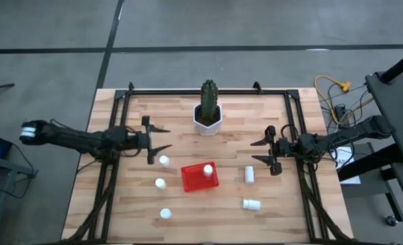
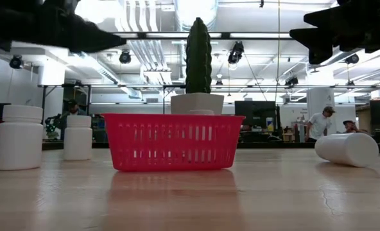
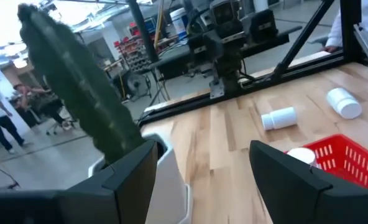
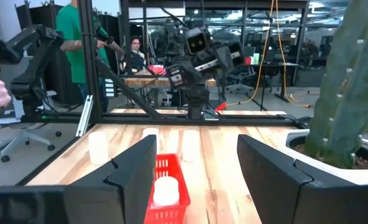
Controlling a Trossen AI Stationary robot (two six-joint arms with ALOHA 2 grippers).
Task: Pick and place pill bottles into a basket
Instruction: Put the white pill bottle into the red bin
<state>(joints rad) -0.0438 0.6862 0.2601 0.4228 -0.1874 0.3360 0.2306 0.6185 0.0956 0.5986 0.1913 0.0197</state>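
Note:
The red basket (image 1: 200, 178) sits at the table's middle with one white pill bottle (image 1: 207, 169) standing in it. Three bottles stand upright to its left (image 1: 163, 160), (image 1: 160, 183), (image 1: 165, 213). Two lie on their sides to its right (image 1: 249, 174), (image 1: 251, 203). My left gripper (image 1: 162, 139) is open and empty, raised above the table left of the cactus pot and beyond the nearest upright bottle. My right gripper (image 1: 260, 152) is open and empty, raised right of the basket. In the right wrist view the basket (image 4: 165, 177) lies ahead of the open fingers.
A white hexagonal pot (image 1: 207, 120) with a tall green cactus (image 1: 209, 95) stands at the far middle, between the two grippers. A black frame (image 1: 188, 92) runs along the table's far and side edges. People show in the room beyond the table.

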